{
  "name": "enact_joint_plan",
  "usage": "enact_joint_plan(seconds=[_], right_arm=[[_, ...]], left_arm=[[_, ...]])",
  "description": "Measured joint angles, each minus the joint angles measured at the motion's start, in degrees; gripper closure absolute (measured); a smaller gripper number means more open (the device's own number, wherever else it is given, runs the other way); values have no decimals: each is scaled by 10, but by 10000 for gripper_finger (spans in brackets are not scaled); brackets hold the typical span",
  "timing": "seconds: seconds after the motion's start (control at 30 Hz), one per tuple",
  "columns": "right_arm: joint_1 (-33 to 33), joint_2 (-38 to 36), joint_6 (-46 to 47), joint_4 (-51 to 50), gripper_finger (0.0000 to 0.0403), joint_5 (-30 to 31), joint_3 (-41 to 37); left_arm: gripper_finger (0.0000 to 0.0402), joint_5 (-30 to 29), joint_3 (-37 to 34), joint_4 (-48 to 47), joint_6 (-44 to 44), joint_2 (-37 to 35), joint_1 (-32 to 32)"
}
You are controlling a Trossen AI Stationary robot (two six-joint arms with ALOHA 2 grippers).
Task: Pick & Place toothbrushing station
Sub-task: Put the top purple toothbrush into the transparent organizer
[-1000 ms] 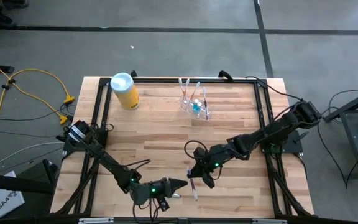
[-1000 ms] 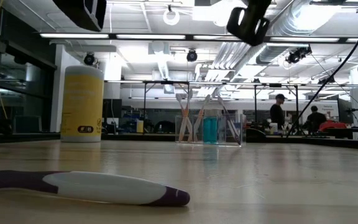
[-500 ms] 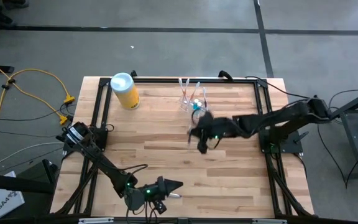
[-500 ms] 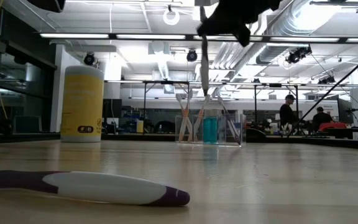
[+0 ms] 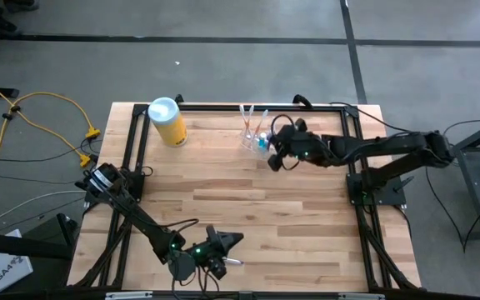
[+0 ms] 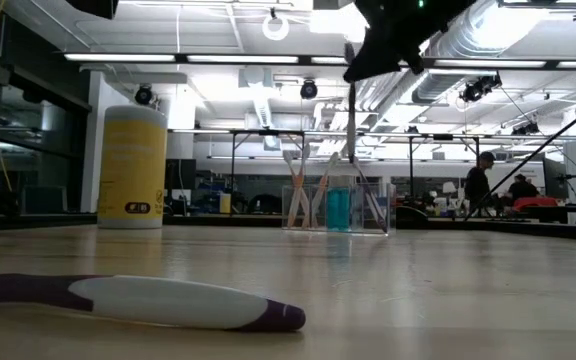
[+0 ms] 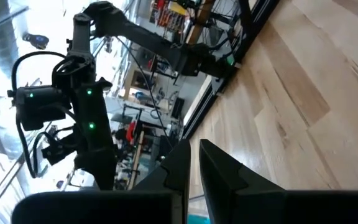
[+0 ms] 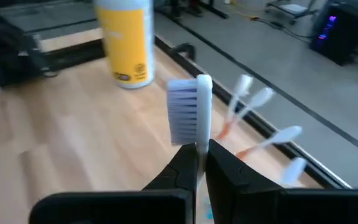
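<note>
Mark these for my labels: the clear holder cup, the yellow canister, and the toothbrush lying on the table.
clear holder cup (image 6: 339, 208): low view, its front wall.
yellow canister (image 5: 172, 128): high view, its yellow side.
toothbrush lying on the table (image 6: 158, 299): low view, its white handle.

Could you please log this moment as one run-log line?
right pincer: shut on toothbrush, above holder cup | left pincer: near front edge, idle | purple toothbrush: on table

Right arm stretched across upper centre, right gripper (image 5: 275, 157) clamped; left gripper (image 5: 230, 241) closed, bottom centre.
</note>
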Motion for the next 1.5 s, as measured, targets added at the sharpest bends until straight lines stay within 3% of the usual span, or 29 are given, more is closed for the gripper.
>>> enact_joint_plan(seconds=[0.6,0.93,1.23,1.5], right_arm=[[-90,1,-17,6,396,8,-34],[-121,10,18,-25,396,-58,-34],[-145,77,24,1,396,-102,-34],[-168,92,43,-9,396,-135,-34]], left_arm=[[375,-1,0,0,-8,0,4],[375,-1,0,0,-8,0,8],[375,2,0,0,-9,0,8],[375,2,0,0,-11,0,8]])
